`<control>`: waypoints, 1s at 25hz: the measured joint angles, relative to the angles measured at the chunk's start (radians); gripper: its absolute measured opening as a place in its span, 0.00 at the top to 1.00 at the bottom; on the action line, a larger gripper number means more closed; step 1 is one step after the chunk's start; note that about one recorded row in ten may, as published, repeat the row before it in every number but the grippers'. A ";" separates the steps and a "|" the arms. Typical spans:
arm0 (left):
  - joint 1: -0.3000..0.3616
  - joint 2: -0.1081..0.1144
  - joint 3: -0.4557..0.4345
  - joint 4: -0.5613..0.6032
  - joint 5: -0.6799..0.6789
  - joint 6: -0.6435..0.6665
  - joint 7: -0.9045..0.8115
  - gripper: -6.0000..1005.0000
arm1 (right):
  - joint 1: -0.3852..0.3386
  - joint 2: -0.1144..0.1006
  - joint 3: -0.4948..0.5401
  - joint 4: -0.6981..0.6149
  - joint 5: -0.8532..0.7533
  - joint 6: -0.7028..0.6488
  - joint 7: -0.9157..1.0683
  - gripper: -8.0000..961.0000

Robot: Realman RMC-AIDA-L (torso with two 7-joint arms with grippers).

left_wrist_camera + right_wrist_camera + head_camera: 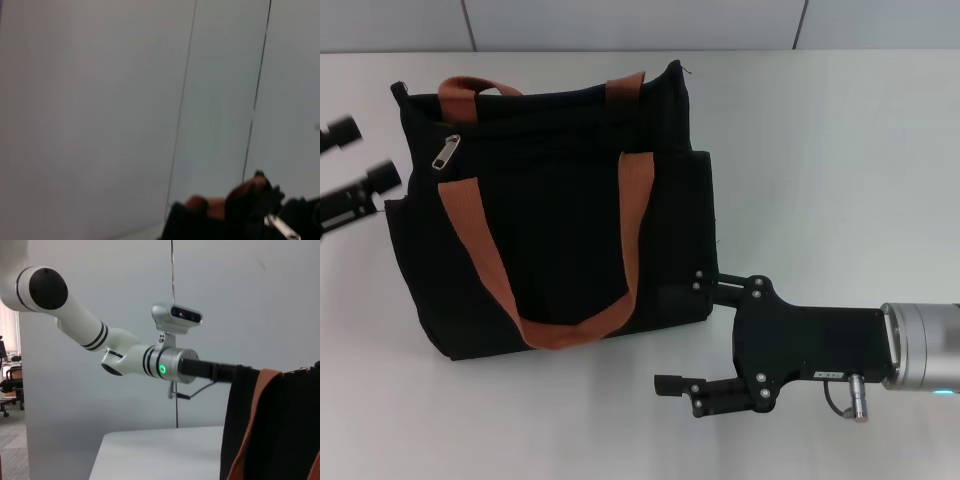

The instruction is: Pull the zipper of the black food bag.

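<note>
Right end effector [692,333] spread wide, one finger touching the black food bag's [560,230] lower right corner, the other out on the white bench [840,160]. Left end effector [360,157] also parted, just beside the bag's upper left edge. Zipper [446,152] lies near that corner, between the orange-brown straps [485,270], ungripped

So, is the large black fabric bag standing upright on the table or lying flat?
Standing upright: the large black fabric bag rests on its base, orange-brown handles hanging down its face, silver zipper pull near the left gripper.
</note>
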 joint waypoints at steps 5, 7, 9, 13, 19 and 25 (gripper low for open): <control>-0.021 -0.020 0.002 0.012 0.081 -0.056 0.008 0.18 | 0.003 0.000 0.001 0.000 0.000 -0.001 0.000 0.14; -0.042 -0.027 0.006 0.015 0.118 -0.073 0.012 0.18 | 0.003 0.000 0.000 0.000 0.000 -0.001 0.000 0.14; -0.061 -0.029 0.007 0.015 0.148 -0.074 0.018 0.18 | 0.003 0.000 0.001 0.000 0.000 -0.001 0.000 0.14; -0.085 -0.046 -0.020 0.016 0.167 -0.090 0.068 0.18 | 0.004 0.000 0.000 0.000 0.016 -0.005 0.000 0.14; -0.083 -0.069 -0.133 0.016 0.162 -0.066 0.123 0.40 | 0.005 0.000 0.000 0.011 0.089 -0.059 0.007 0.14; -0.077 -0.075 -0.182 0.015 0.158 0.030 0.171 0.56 | 0.031 -0.003 -0.003 0.015 0.266 -0.124 0.213 0.14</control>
